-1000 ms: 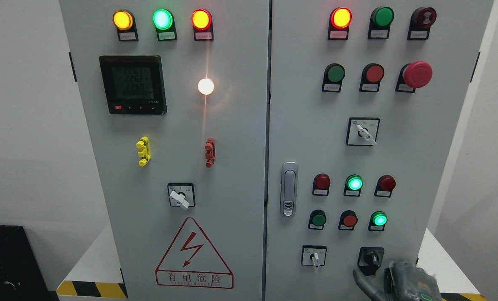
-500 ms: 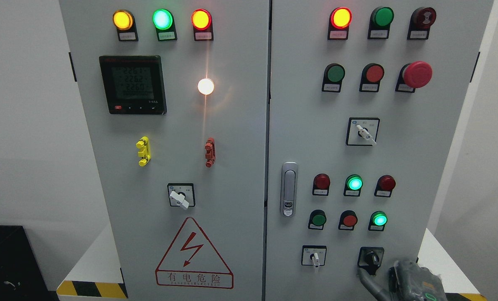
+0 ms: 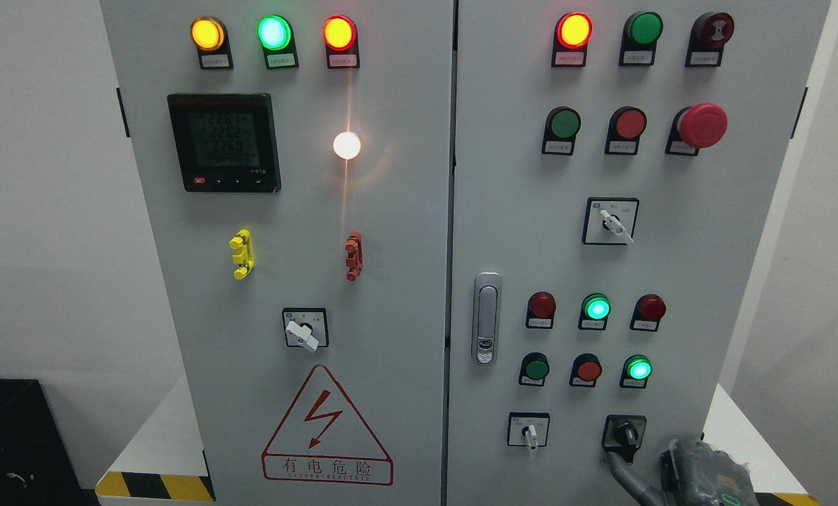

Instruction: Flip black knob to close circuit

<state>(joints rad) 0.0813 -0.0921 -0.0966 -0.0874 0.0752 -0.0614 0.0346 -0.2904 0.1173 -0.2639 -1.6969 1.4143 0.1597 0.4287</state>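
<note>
Head view shows my right robot hand [image 3: 679, 472] lower and further right than a second ago, sliding toward the bottom corner. One finger [image 3: 626, 472] still reaches up to just under the black knob [image 3: 626, 436], which sits low on the cabinet's right door [image 3: 672, 267], beside the white-handled selector [image 3: 529, 433]. I grip nothing; whether the remaining fingers are spread or curled I cannot tell. The knob's pointer now leans up-left, slightly turned from before, so I judge the flip under way, not yet made, and myself still pushing. No lamp has changed.
</note>
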